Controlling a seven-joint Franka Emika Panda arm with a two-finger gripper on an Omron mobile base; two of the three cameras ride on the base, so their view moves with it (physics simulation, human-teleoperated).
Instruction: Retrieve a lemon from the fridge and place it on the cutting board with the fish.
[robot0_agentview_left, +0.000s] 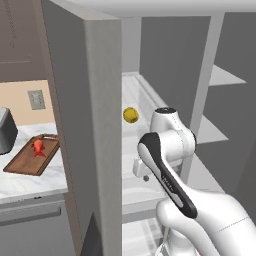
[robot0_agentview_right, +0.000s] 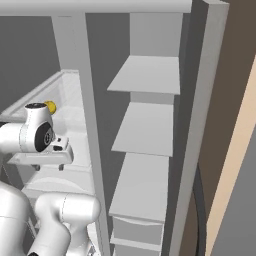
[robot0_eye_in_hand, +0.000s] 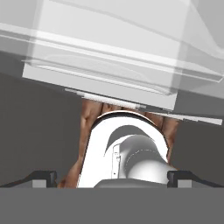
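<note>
The lemon (robot0_agentview_left: 131, 115) sits mid-frame on a fridge (robot0_agentview_left: 95, 100) shelf, likely light, firm and prone to rolling, best pinched across its middle; the jaws look spread wide, holding nothing.

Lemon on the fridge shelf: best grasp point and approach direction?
Grip the lemon across its middle. It is small and round, so any pair of opposite sides suits the two fingers. It sits alone on a pale shelf inside the open fridge, with only the fridge's top above, so probably come in level from the open front, not from overhead. The gripper looks open.
</note>
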